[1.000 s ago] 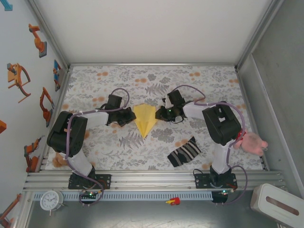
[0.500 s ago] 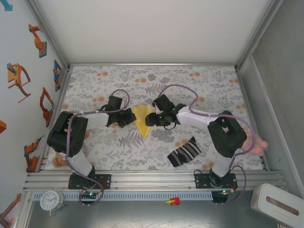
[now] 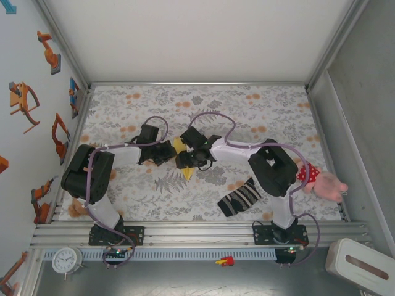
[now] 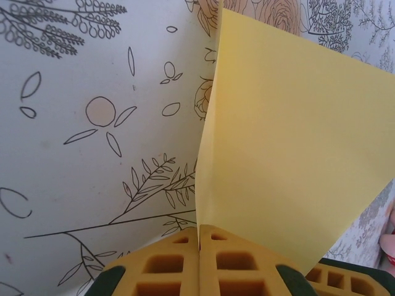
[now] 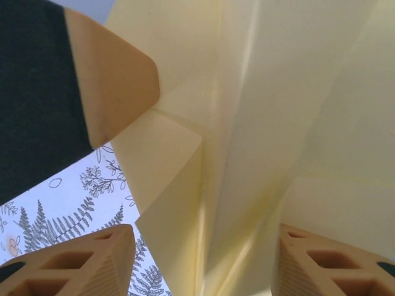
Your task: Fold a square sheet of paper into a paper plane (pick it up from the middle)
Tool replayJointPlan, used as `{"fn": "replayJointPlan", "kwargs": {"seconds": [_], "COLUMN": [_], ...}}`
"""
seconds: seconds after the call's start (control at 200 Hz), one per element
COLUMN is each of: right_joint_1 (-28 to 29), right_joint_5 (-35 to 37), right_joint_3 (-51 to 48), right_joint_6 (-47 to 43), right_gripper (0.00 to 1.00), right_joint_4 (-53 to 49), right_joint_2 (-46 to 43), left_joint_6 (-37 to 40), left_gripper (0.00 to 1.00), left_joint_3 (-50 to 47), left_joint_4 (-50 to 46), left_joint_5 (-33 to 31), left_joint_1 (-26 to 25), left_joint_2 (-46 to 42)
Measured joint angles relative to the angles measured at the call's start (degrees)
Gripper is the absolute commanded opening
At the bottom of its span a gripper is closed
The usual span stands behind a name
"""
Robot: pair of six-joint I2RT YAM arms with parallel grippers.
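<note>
Currently clenched: the left gripper (image 4: 199, 239) is closed tight on the left edge of the paper plane (image 4: 290, 148), with the rim nipped between its two pads.
Why held so: probably as an anchor. Pinning one side should keep the folded layers from sliding while the other arm works.
Right gripper (image 5: 200, 262): its jaws stand apart with one pad on either side of a raised fold, and it grasps nothing that I can make out.
Why placed there: it looks ready to press that fold flat or take hold of a wing, though this is only a guess.
Plane's place: mid-table on the floral tablecloth (image 3: 123, 111), between the two grippers, with its sharp tip pointing toward the near edge.
Plane against tools: it touches the left pads and runs up through the gap between the right pads.
Striped sock (image 3: 239, 197): it lies well apart and plays no part here.
</note>
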Motion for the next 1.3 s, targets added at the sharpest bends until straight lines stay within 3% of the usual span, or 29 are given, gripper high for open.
{"fn": "replayJointPlan", "kwargs": {"seconds": [0.491, 0.721, 0.962, 1.152, 1.297], "right_joint_1": [0.04, 0.04, -1.01, -8.07, -15.45], "right_joint_5": [4.17, 5.73, 10.64, 14.25, 15.85], "right_joint_3": [3.65, 4.07, 4.04, 3.50, 3.89], "right_joint_6": [1.44, 1.92, 1.86, -0.50, -4.94], "right_gripper": [0.35, 0.19, 0.06, 0.05, 0.05], "right_joint_4": [-4.09, -4.87, -7.65, -9.77, -10.73], "right_joint_2": [3.26, 3.65, 2.93, 0.44, -0.02], "left_joint_6": [-0.20, -0.52, 0.48, 1.31, 1.84], "left_gripper": [0.09, 0.31, 0.52, 0.73, 0.80], "left_joint_3": [0.00, 0.00, -0.02, -1.25, -2.75], "left_joint_4": [-0.04, -1.86, -7.48, -12.81, -17.25], "left_joint_5": [0.00, -0.68, -5.42, -11.28, -15.56], "left_joint_1": [0.00, 0.00, 1.79, 4.28, 5.70], "left_joint_2": [-0.02, -0.85, -9.79, -15.82, -19.32]}}
